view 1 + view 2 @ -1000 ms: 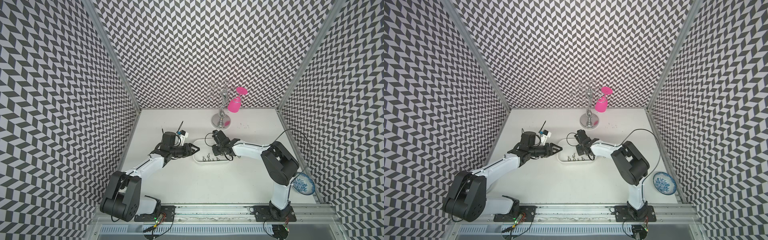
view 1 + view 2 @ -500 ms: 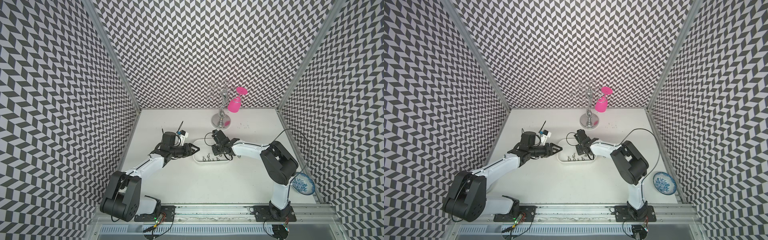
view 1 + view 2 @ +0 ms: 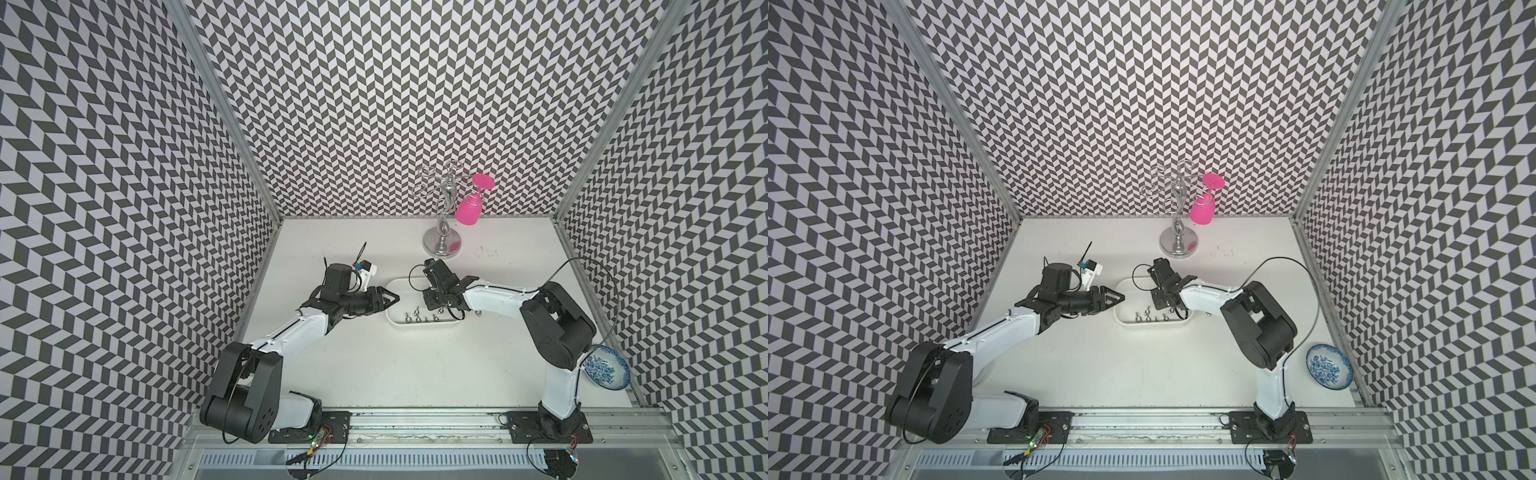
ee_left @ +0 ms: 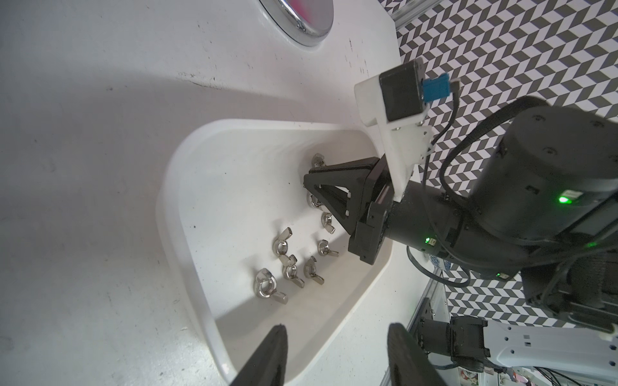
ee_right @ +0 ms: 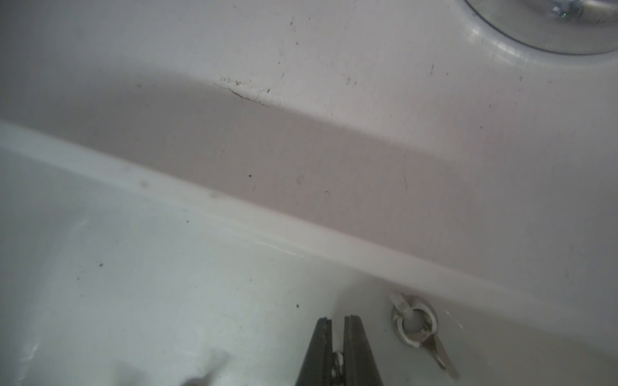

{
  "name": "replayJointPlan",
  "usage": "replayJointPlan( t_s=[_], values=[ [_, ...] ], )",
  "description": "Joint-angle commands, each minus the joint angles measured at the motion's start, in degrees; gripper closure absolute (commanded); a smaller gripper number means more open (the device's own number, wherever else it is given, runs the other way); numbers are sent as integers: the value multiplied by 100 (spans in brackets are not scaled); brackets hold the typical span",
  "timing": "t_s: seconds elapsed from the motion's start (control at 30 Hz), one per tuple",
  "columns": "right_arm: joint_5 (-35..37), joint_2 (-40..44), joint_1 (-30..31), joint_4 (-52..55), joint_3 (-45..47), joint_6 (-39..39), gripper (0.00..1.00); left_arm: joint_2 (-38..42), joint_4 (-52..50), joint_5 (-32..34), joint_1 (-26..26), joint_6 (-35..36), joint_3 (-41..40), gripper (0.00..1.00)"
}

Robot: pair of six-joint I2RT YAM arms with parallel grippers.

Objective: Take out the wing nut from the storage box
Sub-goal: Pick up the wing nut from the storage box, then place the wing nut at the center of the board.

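Observation:
The storage box (image 3: 419, 326), a shallow white tray, lies mid-table between my two arms. Several steel wing nuts (image 4: 265, 288) lie loose on its floor. My right gripper (image 5: 337, 319) points down into the box near its far rim (image 5: 234, 214) and is shut on the wing of one wing nut (image 5: 338, 359), of which only a sliver shows between the fingers. Another wing nut (image 5: 414, 326) lies just beside it. In both top views the right wrist hides those fingertips. My left gripper (image 4: 337, 329) hangs open and empty over the box's left end (image 3: 392, 298).
A chrome glass stand (image 3: 442, 245) with a pink glass (image 3: 469, 210) hanging on it stands just behind the box. A blue-patterned bowl (image 3: 604, 372) sits at the right front, by the right arm's base. Patterned walls close in three sides.
My right gripper has closed its fingers inside the box, onto a wing nut. Neither arm has visibly shifted, and the left gripper stays as open as before.

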State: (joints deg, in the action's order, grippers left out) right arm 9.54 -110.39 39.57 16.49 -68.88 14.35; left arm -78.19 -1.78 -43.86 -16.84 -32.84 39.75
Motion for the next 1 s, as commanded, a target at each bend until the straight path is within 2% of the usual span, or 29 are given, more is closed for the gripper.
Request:
replayJointPlan(
  t_s=[0.0, 0.2, 0.37, 0.6, 0.73, 0.87, 0.97],
  values=[
    [67, 108, -12, -177, -230, 19, 100, 67, -24, -50, 32, 76, 8, 48],
    [142, 305, -10, -28, -395, 55, 100, 75, 67, -56, 14, -28, -2, 48],
    [530, 724, -51, 45, -181, 362, 100, 135, 226, 54, -197, -222, -5, 49],
    [720, 1629, -581, 118, 530, 753, 100, 90, 281, 602, -1049, -395, 254, 49],
    [955, 2141, -1088, 180, 1354, 1204, 100, -95, 565, 725, -1633, -610, 373, 49],
    [640, 2555, -1770, -36, 2136, 1505, 100, -418, 723, 872, -2258, -734, 604, 49],
    [396, 2548, -2098, -157, 2392, 1510, 100, -732, 767, 935, -2636, -733, 844, 49]
  ],
)
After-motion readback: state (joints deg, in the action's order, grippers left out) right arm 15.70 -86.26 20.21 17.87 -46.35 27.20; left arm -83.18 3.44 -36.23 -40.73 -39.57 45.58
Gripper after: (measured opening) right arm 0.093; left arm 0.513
